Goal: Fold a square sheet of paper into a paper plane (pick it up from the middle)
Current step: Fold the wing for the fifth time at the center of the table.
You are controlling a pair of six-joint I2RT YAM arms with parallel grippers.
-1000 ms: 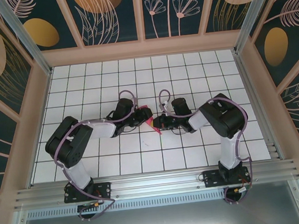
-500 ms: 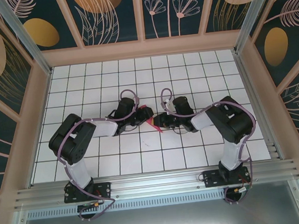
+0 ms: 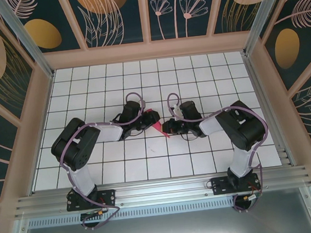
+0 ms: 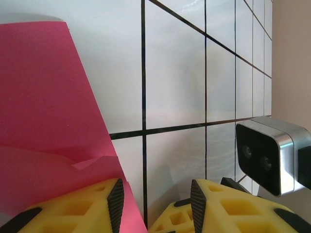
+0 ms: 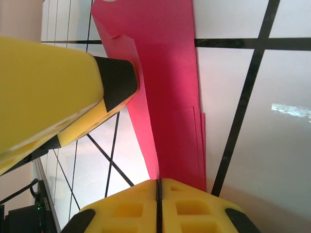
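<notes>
Magenta-pink and already creased, the single sheet of paper [image 3: 155, 122] lies mid-counter [image 3: 86, 79] in the overhead view. It is a narrow strip whose long axis runs slantwise from far-left to near-right. The left gripper [image 3: 145, 121] sits over the sheet's far part and the right gripper [image 3: 166, 127] just right of its near tip. Both arms are equally close.

From the left wrist, the sheet [image 4: 43, 107] fills the left side, one folded layer showing. The left gripper [image 4: 155, 194] stands partly open, with bare tile visible in the gap. It grips nothing, and the sheet's edge passes beside its left finger.

From the right wrist, the sheet [image 5: 170, 73] stretches lengthwise straight away from the right gripper [image 5: 159, 187]. That gripper's fingers are closed tight together, apparently pinching the sheet's near end. A yellow finger [image 5: 63, 82] of the other arm touches the sheet's left edge.

The next crease likely turns on that lengthwise alignment.

Count: one sheet, two grippers.
</notes>
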